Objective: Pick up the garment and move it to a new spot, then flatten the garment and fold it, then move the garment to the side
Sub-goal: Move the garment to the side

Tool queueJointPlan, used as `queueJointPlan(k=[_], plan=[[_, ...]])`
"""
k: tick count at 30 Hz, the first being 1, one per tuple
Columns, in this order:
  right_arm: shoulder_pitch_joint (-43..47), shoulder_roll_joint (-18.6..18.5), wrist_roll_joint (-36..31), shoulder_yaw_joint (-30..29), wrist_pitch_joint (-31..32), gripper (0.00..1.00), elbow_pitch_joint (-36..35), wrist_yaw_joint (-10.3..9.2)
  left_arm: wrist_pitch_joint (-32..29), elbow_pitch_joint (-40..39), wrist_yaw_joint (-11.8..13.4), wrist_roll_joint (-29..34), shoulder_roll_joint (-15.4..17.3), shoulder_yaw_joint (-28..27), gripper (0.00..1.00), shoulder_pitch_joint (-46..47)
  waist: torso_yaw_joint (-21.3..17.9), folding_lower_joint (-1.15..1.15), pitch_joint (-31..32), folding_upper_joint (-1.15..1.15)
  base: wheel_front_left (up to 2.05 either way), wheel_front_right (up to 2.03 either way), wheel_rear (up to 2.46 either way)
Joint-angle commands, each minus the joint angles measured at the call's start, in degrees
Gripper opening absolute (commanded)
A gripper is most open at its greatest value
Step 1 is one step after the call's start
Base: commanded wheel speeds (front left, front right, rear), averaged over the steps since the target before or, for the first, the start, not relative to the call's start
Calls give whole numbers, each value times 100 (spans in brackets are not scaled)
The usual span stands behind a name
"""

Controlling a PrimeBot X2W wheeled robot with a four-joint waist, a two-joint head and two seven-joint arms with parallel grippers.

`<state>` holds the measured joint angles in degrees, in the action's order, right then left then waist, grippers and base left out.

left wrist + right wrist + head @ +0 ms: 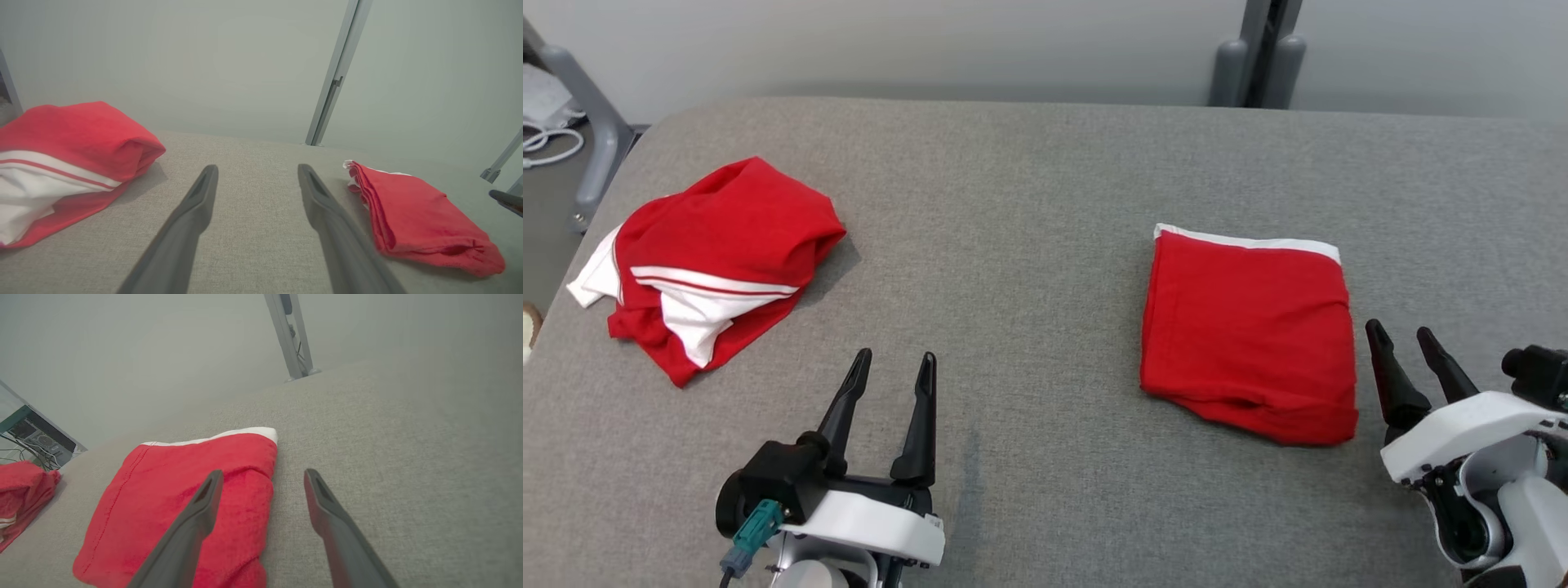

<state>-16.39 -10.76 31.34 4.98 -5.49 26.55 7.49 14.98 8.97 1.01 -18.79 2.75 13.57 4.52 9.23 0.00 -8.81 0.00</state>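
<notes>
A grey fabric-covered table (1029,180) is seen from above by the head camera, with two pieces of clothing lying well apart on it. A crumpled red-and-white garment (719,253) sits in a heap at 9 o'clock, near the table's left edge. A folded red garment (1245,335), a neat rectangle with a white band along its far edge, lies at 3 o'clock.

The left wrist camera looks from low down and adds the stacked layers along the folded garment's side. The frame cuts off the left part of the crumpled heap. A dark, blurred tip at 3 o'clock in that view is too small to identify. The right wrist camera adds a line of stitching (122,477) on the folded garment and hazy equipment with cables (36,443) at 9 o'clock.

The left gripper (896,355) is at 7 o'clock over bare table. Its fingers point toward 12, spread wide and empty. The right gripper (1398,329) is at 4 o'clock, just beside the folded garment's right edge. Its fingers lean toward 11, also spread wide and holding nothing. In its own view one finger overlaps the cloth, but whether it touches cannot be told.
</notes>
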Motion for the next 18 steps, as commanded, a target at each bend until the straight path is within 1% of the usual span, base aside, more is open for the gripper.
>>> queueJointPlan(k=[1,4,8,11,13,17,18], plan=[[-134,-76,268,40,122,100,89,0,16,14,-5,-36,27,15,100,124,206,0,-219,0,0,0,0],[-347,-163,966,88,540,100,328,0,16,30,16,-50,25,95,100,242,330,0,-366,0,0,0,0],[-530,-318,1643,246,935,100,513,0,16,41,21,-81,27,194,100,326,479,0,-471,0,0,0,0],[-609,-461,1956,413,1158,100,594,0,16,52,43,-85,24,232,100,345,544,0,-501,0,0,0,0],[-647,-466,2181,484,1302,100,705,0,16,64,45,-80,24,249,100,347,572,0,-510,0,0,0,0],[-760,-536,2342,742,1462,100,841,0,16,78,49,-60,25,273,100,352,603,0,-517,0,0,0,0],[-789,-557,2348,807,1455,57,863,0,16,82,50,-53,25,274,100,352,605,0,-514,0,0,0,0]])
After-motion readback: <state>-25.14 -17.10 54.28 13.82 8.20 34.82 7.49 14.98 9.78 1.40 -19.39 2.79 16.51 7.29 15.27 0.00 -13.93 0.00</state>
